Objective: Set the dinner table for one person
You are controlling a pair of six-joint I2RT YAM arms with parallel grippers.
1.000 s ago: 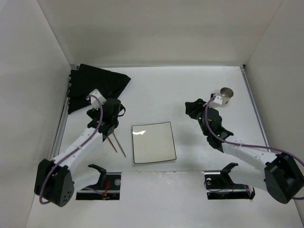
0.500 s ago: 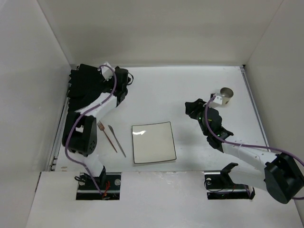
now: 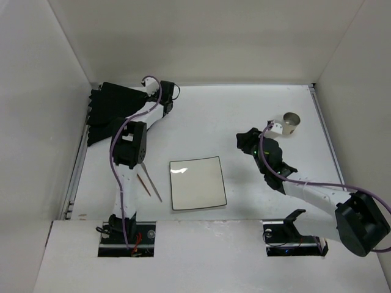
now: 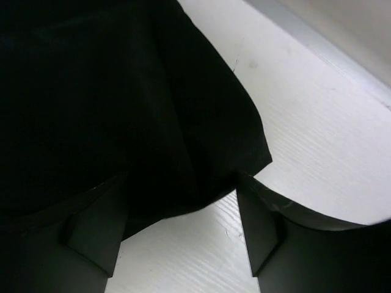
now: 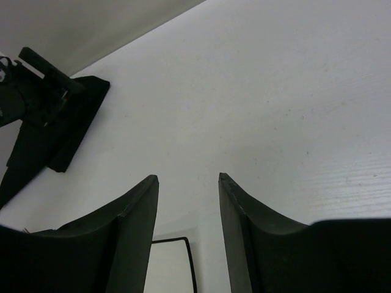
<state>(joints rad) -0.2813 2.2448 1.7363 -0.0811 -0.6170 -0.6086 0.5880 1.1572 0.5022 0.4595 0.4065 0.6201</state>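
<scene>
1. The white worktop (image 3: 208,119) spreads across the floor of a white-walled enclosure and carries everything else
2. A black cloth mat (image 3: 116,110) lies rumpled in the far left corner of the worktop
3. The left arm reaches far out, and the left hand (image 3: 164,101) is at the cloth's right-hand corner
4. In the left wrist view its fingers (image 4: 98,235) stand well apart; the cloth's edge lies between them, not clamped, with bare worktop showing beside it
5. A square white plate (image 3: 197,183) with a dark rim lies flat near the middle, toward the near edge
6. Just left of the plate, a silver utensil (image 3: 155,188) and a reddish-brown utensil (image 3: 146,186) lie side by side at a slant, their far ends hidden under the left arm
7. The right hand (image 3: 244,140) is over bare worktop right of centre, its fingers (image 5: 137,226) moderately parted with nothing between them
8. A small metal cup (image 3: 291,121) stands upright at the far right, close beside the right arm
</scene>
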